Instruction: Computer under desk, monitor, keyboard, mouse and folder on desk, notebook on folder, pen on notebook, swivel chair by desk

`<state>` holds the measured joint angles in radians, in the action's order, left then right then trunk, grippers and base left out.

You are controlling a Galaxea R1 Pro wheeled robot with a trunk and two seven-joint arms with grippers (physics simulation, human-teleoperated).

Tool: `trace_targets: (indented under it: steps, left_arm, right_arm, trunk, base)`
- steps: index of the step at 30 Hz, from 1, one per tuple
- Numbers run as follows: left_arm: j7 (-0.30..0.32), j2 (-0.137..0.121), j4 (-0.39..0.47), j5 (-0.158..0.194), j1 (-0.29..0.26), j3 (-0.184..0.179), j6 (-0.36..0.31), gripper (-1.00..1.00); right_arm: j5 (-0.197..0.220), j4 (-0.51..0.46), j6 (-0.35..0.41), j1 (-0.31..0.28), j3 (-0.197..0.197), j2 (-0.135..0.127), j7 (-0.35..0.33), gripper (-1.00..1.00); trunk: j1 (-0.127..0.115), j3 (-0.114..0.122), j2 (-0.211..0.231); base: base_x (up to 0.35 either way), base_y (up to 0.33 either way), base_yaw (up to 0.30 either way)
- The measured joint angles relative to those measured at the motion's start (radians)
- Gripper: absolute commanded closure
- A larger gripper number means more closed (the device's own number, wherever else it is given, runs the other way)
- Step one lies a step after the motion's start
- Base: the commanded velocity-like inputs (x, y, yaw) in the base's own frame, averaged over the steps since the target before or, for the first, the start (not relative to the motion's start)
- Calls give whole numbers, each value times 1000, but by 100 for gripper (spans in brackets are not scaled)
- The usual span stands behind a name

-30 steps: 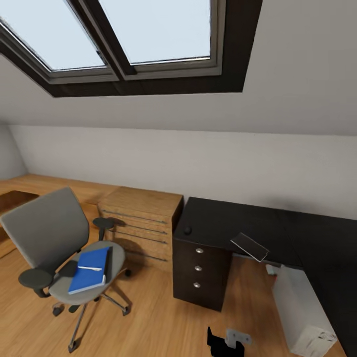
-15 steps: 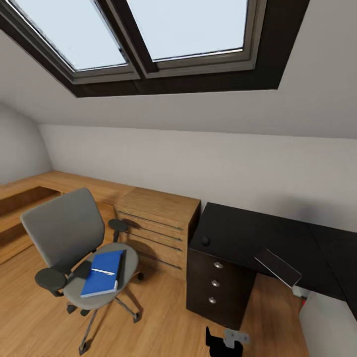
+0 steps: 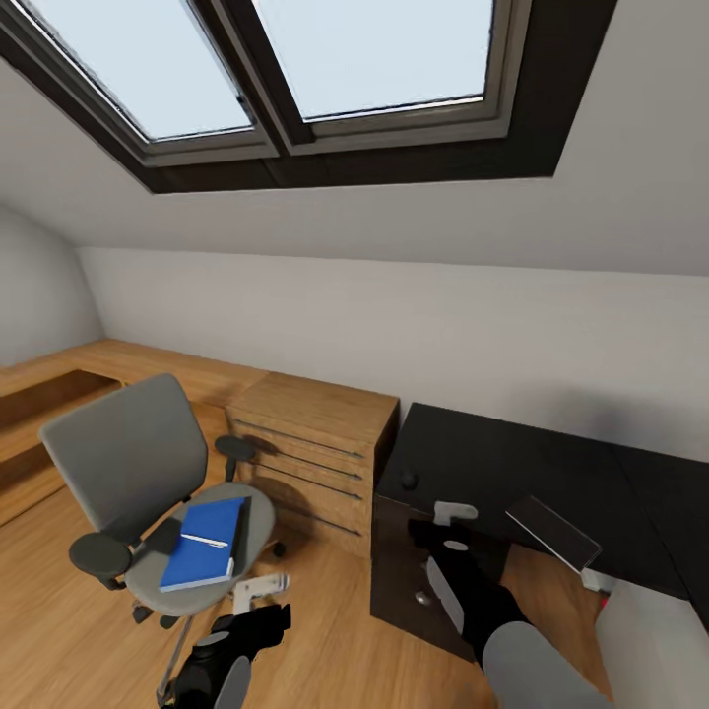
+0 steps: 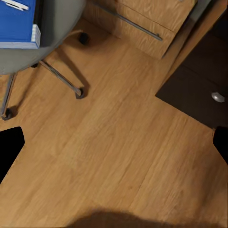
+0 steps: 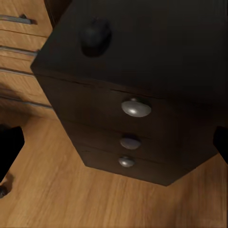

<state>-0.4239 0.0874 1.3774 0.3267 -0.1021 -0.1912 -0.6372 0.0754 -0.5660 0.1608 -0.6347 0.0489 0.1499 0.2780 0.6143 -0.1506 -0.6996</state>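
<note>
Head view: both arms reaching forward, left gripper point(image 3: 261, 589) and right gripper point(image 3: 445, 520) spread, empty; approach the folder point(image 3: 205, 542) at nine o'clock squarely.

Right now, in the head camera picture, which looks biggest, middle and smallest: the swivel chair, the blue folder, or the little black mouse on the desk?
1. swivel chair, largest
2. folder, lying on its seat
3. mouse, smallest, on the desk; it sits farther back, so partly distance.

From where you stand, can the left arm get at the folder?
Probably yes. The left gripper hangs open just beside the chair, and the folder lies on the seat's near side with nothing between.
</note>
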Motion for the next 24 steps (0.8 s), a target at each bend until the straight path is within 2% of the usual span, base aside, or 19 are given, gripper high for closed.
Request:
trace_targets:
  steps: [5, 6, 9, 15, 24]
  left_arm:
    - [4, -13, 2, 1, -3, -1, 49, -100]
    - [2, -13, -3, 3, -3, -4, 59, -100]
    - [1, -12, -14, 3, -3, -6, 60, -100]
    - [-3, -10, -36, 2, -3, -32, 61, -100]
    - [-3, -10, -35, 3, -4, -36, 62, -100]
  right_arm:
    - [0, 4, -23, -5, -4, -4, 1, -100]
    - [4, 6, -120, -6, -7, -11, 3, -100]
    - [5, 8, -125, -6, -7, -11, 3, -100]
    - [5, 10, -128, -6, -7, -11, 2, -100]
    - [5, 13, -129, -5, -7, -12, -5, -100]
  trunk:
    - [0, 0, 0]
    - [0, 0, 0]
    - [0, 0, 0]
    - [0, 0, 0]
    - [0, 0, 0]
  base:
    - [286, 0, 0]
    - [328, 0, 0]
    - [328, 0, 0]
    - [328, 0, 0]
    - [328, 0, 0]
